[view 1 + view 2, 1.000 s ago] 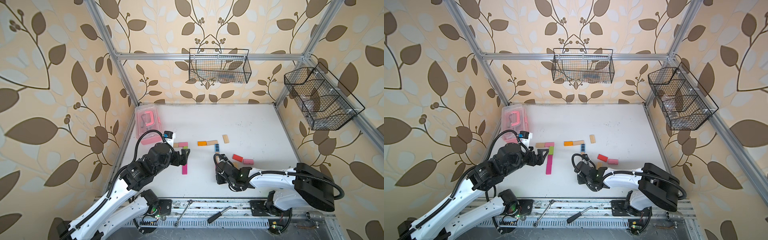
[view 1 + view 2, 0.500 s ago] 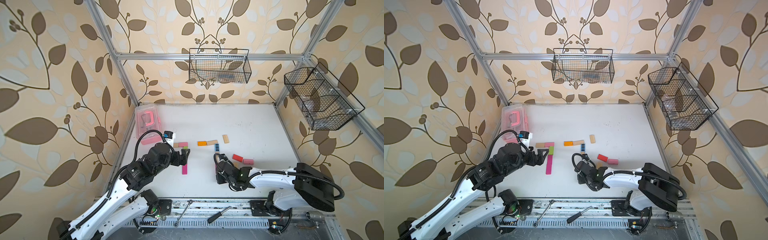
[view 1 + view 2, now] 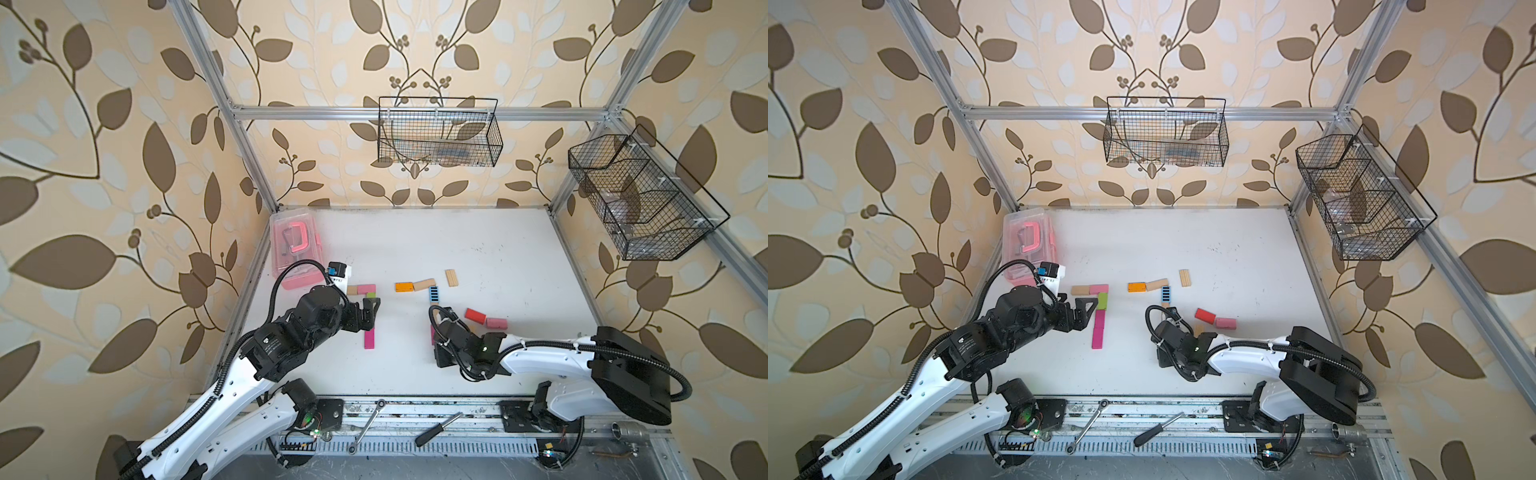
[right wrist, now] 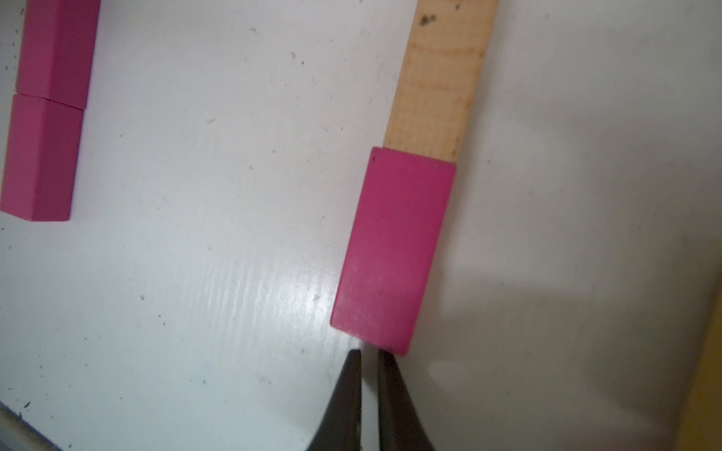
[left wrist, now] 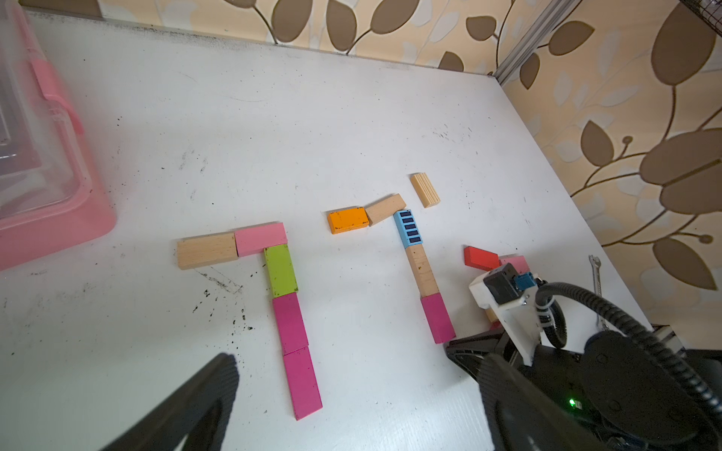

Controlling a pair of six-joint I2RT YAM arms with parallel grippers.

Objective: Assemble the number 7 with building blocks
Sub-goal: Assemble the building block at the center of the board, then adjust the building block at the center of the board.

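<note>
Two sevens of building blocks lie on the white tabletop (image 3: 478, 245), with a gripper at each.

The left gripper (image 3: 1086, 311) hovers with its jaws spread wide beside the first seven: plain wood block (image 5: 206, 250), pink block (image 5: 261, 239), lime green block (image 5: 280, 270) and two magenta blocks (image 5: 290, 323). The right gripper (image 4: 369, 353), its tips nearly pressed together and pinching nothing, sits at the end of the lone magenta block (image 4: 394, 250). That block closes the second seven, under the orange block (image 5: 347, 220), tilted wood block (image 5: 386, 209), blue striped block (image 5: 407, 228) and stem wood block (image 5: 422, 270).
</note>
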